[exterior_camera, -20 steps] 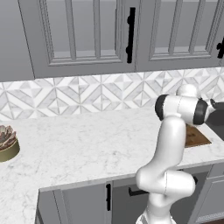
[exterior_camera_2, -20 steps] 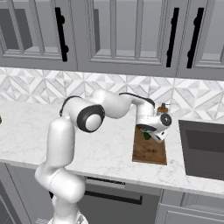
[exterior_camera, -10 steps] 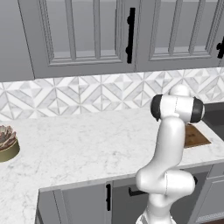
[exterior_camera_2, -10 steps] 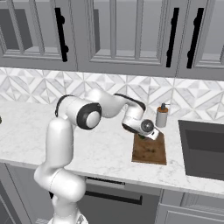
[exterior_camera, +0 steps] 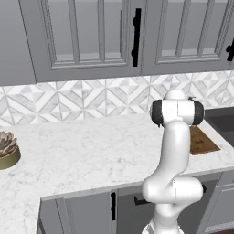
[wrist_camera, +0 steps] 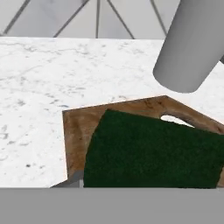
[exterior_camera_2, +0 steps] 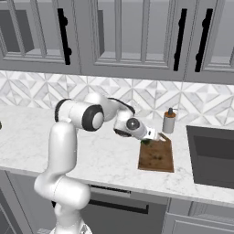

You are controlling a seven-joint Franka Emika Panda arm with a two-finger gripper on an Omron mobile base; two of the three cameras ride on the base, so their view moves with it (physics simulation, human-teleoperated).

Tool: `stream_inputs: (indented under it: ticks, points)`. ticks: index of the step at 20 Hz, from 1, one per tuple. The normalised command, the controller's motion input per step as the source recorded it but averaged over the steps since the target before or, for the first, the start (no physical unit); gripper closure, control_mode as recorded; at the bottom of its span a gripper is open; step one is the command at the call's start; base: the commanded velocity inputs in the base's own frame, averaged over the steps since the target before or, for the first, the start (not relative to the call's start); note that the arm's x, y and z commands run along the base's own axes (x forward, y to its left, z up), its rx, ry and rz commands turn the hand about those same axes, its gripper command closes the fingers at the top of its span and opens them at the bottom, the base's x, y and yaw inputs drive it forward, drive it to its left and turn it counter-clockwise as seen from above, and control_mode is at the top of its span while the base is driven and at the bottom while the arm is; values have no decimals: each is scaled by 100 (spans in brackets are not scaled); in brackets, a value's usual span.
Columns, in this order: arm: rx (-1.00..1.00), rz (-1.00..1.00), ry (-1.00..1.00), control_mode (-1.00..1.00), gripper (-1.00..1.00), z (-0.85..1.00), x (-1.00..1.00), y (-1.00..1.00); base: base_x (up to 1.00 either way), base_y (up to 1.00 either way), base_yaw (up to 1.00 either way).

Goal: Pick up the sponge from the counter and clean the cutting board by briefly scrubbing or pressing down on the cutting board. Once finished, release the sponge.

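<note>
**Sponge down at the board's back corner**

Your pincer [exterior_camera_2: 153,135] sits low over the near-left back corner of the cutting board [exterior_camera_2: 156,156]; whether its jaws grip or stand apart you cannot tell. The sponge [wrist_camera: 153,153], green face up, lies on the board just below the hand, by the handle cut-out. A grey cylindrical bottle [exterior_camera_2: 169,121] stands on the bench [exterior_camera_2: 105,157] just behind the board. The dark sink [exterior_camera_2: 212,156] lies right of it. Far left, a potted succulent [exterior_camera: 7,149].
</note>
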Motion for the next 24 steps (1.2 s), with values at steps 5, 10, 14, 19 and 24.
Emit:
stream_inputs:
  ticks: [5, 10, 14, 19, 24]
  points:
    - [1, 4, 16, -100, 100, 17, -10, -1, 0, 0, 0]
    - [9, 1, 4, -100, 100, 62, 4, -18, 0, 0, 0]
    - [1, 0, 22, -100, 100, -10, 17, 0, 0, 0, 0]
    - [1, 0, 26, -100, 100, -47, 33, -7, 0, 0, 0]
    - [18, 1, 6, -100, 100, -49, 41, -60, 0, 0, 0]
